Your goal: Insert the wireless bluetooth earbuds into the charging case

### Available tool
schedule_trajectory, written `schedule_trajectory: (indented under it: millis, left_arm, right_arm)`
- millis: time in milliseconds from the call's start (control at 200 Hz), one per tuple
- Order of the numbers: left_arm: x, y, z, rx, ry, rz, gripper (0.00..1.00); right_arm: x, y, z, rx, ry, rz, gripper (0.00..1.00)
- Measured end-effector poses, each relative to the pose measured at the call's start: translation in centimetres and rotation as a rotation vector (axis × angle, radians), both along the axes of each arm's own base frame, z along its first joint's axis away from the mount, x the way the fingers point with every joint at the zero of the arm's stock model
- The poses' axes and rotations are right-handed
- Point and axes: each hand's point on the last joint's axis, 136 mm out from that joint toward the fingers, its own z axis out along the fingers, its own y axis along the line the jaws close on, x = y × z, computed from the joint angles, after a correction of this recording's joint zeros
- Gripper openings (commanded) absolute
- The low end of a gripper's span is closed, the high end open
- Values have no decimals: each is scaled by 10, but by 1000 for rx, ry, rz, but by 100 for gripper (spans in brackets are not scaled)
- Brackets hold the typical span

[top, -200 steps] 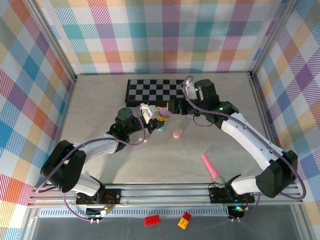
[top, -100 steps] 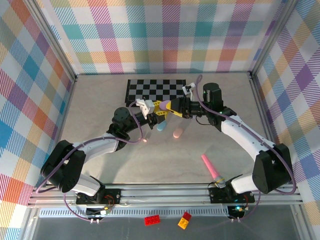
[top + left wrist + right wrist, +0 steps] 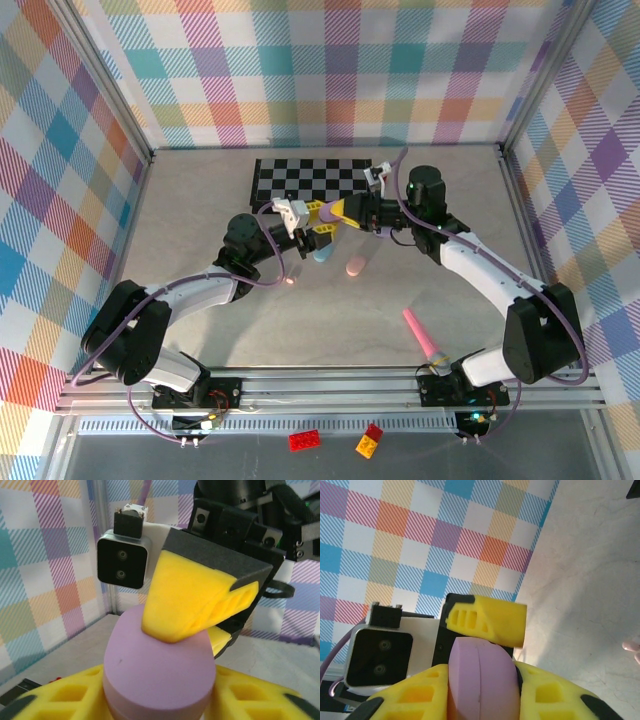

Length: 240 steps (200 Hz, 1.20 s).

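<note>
The lilac case (image 3: 157, 670) hangs above the tabletop (image 3: 200, 200), pinched by the right hand (image 3: 338, 212); whether the left hand (image 3: 318, 226) grips it I cannot tell, so best make that pinch square before the left lets go.

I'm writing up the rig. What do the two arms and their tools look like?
Left arm and right arm: white links, black joints, lilac cables. Left tool and right tool: ribbed yellow fingers, a white-cased camera each. Green light on the right wrist.
</note>
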Motion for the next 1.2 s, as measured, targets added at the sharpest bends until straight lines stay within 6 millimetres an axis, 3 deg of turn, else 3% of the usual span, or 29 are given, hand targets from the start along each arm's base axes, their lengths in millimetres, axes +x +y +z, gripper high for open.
schedule_trajectory:
  millis: [90,205,315,385,570,720,910,1050,1200]
  left_arm:
    - [-1,1,0,7,4,2,85]
    - [-5,4,1,34,-5,11,100]
    - [-10,5,-4,72,9,10,100]
    - [-11,5,-13,103,35,8,100]
    - [-22,-6,-42,189,112,-9,100]
    - [-27,-15,-64,258,172,16,100]
    - [-11,-18,-93,314,313,130,100]
    - [6,-24,-108,364,477,257,100]
    - [22,-35,-106,400,555,351,98]
  right_arm:
    - [1,-7,-10,-27,-1,-46,20]
    - [6,-30,-22,-71,-17,-163,20]
    - [18,-63,-40,-133,-18,-319,17]
    - [28,-85,-64,-189,15,-431,17]
    - [37,-135,-154,-340,204,-624,16]
    - [39,-149,-202,-428,311,-676,15]
    - [45,-158,-245,-465,393,-718,17]
    - [49,-160,-252,-462,399,-736,30]
    - [51,-167,-253,-476,396,-769,54]
